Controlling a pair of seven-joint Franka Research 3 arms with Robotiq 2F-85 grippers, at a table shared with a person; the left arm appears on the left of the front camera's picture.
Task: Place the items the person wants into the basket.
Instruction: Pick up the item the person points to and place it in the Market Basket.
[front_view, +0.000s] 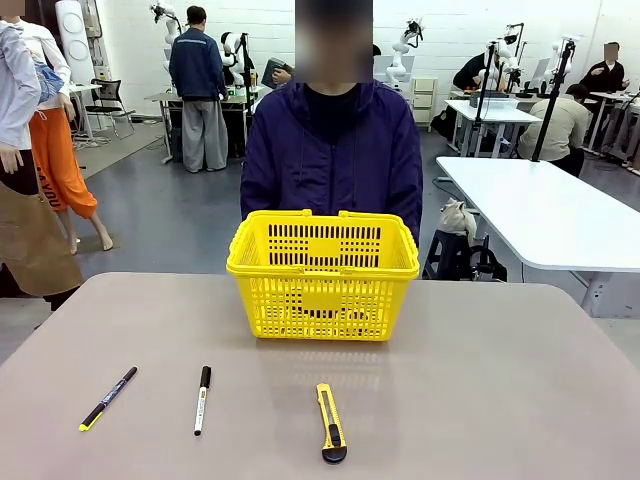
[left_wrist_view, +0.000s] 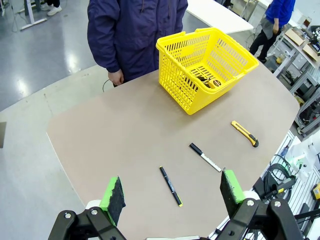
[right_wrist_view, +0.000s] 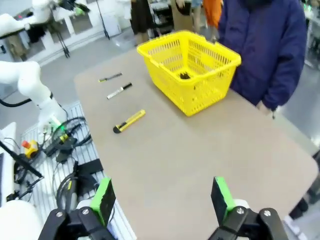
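Black left pincer (left_wrist_view: 171, 178) and right pincer (right_wrist_view: 161, 183) carry green pads (left_wrist_view: 111, 192)

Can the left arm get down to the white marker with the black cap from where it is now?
Probably yes. The left gripper hangs open above the table, and the white marker lies flat in the open, clear of the black pen and the utility knife, nothing covering it.
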